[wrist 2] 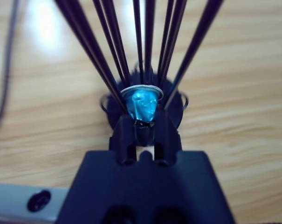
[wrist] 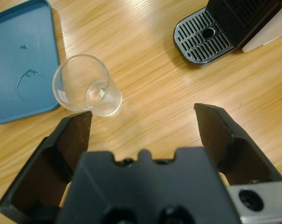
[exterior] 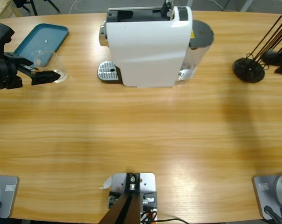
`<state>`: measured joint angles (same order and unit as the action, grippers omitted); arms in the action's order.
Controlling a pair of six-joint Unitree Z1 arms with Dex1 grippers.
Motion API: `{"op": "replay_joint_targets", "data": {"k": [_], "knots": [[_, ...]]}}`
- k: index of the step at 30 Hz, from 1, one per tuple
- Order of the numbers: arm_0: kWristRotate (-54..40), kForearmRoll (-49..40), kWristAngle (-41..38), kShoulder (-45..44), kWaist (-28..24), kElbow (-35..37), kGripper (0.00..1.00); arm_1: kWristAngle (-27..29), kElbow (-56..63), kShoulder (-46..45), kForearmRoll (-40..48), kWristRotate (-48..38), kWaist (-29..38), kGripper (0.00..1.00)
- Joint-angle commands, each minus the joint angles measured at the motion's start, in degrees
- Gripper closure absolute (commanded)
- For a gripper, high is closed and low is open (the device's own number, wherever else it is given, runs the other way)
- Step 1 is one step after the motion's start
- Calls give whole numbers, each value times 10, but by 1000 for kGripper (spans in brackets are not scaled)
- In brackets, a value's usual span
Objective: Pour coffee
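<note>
A blue tray (exterior: 40, 38) is lying on the wooden table (exterior: 141, 135) — off to the left of the white machine, near the far edge, showing faint ring marks.

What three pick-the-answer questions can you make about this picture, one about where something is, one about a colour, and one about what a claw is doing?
1. Where is the glass?
A. on the tray
B. on the table beside the tray
C. under the coffee machine

2. What colour is the capsule?
A. red
B. gold
C. blue

3. What is the left claw doing?
A. open, holding nothing
B. shut on the glass
C. shut on the tray

Answers:
1. B: the glass stands on the wood of the table, just off the edge of the tray.
2. C: the right claw is shut on a shiny blue capsule in the black wire rack.
3. A: its jaws stand wide apart with only table between them, and the glass sits beyond one jaw tip.
</note>
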<state>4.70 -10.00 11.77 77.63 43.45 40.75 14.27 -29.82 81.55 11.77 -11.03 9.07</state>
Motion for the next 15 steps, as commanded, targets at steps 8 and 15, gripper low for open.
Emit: {"op": "replay_joint_targets", "data": {"k": [8,15], "knots": [[4,3,-10,13,5,-2,55,-40,-370,-172,-408,58,7,1000],[4,3,-12,9,5,-2,59,-101,-451,-172,-496,201,150,1000]]}}
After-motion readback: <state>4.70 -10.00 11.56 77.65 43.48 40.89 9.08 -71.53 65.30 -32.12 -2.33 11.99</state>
